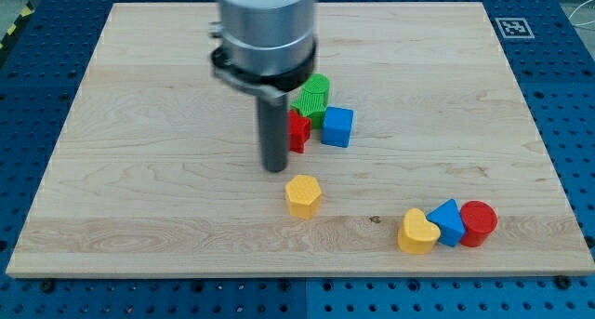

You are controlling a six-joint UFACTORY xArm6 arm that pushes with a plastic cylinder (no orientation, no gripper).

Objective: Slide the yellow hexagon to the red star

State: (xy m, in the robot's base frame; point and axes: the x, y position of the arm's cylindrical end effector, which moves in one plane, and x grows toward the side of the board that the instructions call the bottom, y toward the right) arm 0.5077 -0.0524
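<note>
Yellow hexagon (303, 195): judged light, rigid, easily slid; best pushed at its lower face.
Red star (297, 130): above hexagon.
Tool (274, 167): a jawless rod, just above-left of hexagon.

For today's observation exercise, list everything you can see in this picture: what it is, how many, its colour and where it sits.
yellow hexagon: one, yellow, board middle, below my tip
red star: one, red, partly hidden behind the rod
green blocks: two, green, above the red star, a star and a cylinder just behind it
blue cube: one, blue, right of the red star
yellow heart: one, yellow, lower right
blue triangle: one, blue, between heart and cylinder
red cylinder: one, red, lower right
board: one, pale wood
square marker: one, black-and-white, board's top right corner
my tip: one, dark rod end, up-left of the hexagon, apart from it
</note>
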